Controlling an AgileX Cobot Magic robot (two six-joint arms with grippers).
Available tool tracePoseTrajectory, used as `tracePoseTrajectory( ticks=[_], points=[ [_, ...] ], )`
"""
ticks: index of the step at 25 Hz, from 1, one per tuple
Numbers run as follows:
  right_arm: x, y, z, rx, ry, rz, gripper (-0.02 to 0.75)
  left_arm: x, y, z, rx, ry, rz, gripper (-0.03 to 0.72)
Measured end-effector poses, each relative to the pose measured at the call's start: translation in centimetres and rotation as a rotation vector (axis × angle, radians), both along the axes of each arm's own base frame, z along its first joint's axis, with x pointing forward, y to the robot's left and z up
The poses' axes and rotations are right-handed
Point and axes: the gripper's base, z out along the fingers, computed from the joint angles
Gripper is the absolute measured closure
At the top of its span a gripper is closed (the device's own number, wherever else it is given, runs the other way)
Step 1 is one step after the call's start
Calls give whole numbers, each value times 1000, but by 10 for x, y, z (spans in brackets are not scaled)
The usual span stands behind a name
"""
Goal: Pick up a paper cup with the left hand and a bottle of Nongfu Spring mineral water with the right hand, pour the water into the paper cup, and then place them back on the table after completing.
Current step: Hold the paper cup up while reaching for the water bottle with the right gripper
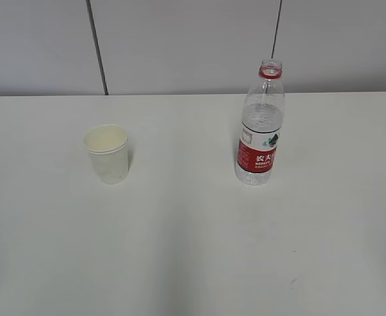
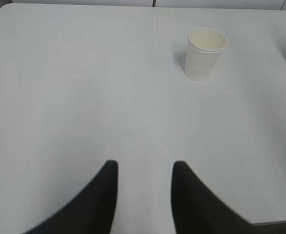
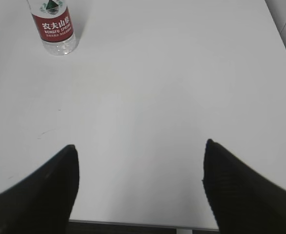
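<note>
A cream paper cup (image 1: 107, 153) stands upright on the white table (image 1: 193, 250), left of centre. It also shows in the left wrist view (image 2: 205, 52), far ahead and right of my left gripper (image 2: 144, 168), which is open and empty. The Nongfu Spring bottle (image 1: 260, 125), uncapped, with a red label and clear water (image 1: 263, 118) inside, stands right of centre. In the right wrist view only its lower part (image 3: 54, 28) shows at the top left, far from my open, empty right gripper (image 3: 140, 148) near the table's front edge. Neither arm shows in the exterior view.
A grey panelled wall (image 1: 179, 39) rises behind the table's far edge. The table's front edge (image 3: 133, 225) lies just below the right gripper, and its right edge (image 3: 279, 39) runs at the upper right of that view.
</note>
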Motion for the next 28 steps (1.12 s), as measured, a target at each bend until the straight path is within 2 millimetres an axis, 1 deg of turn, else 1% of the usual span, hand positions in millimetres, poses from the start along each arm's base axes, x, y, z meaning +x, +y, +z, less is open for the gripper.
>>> tracePoseTrajectory(
  ticks=[2,3,7,8,10,12,14,17,19,23,28],
  points=[
    [0,0,0,0,0,0,153,0,0,0,0,0,0,421],
    [0,0,0,0,0,0,153,0,0,0,0,0,0,388],
    [0,0,0,0,0,0,153,0,0,0,0,-1,0,157],
    [0,0,0,0,0,0,153,0,0,0,0,0,0,109],
    [0,0,0,0,-2,0,152,1,0,0,1,7,0,62],
    [-1,0,5,1,-26,1,152,4,0,3,2,15,0,49],
    [2,0,12,1,-47,2,152,8,-1,12,3,11,-1,49],
    [12,1,25,0,-68,6,152,18,-2,27,7,1,0,66],
    [22,2,32,-1,-79,9,152,28,-2,38,23,-25,6,77],
    [52,3,43,-19,-122,15,152,61,-5,52,48,-85,2,91],
    [99,7,53,-2,-193,23,153,113,-14,56,47,-117,-25,96]
  ],
)
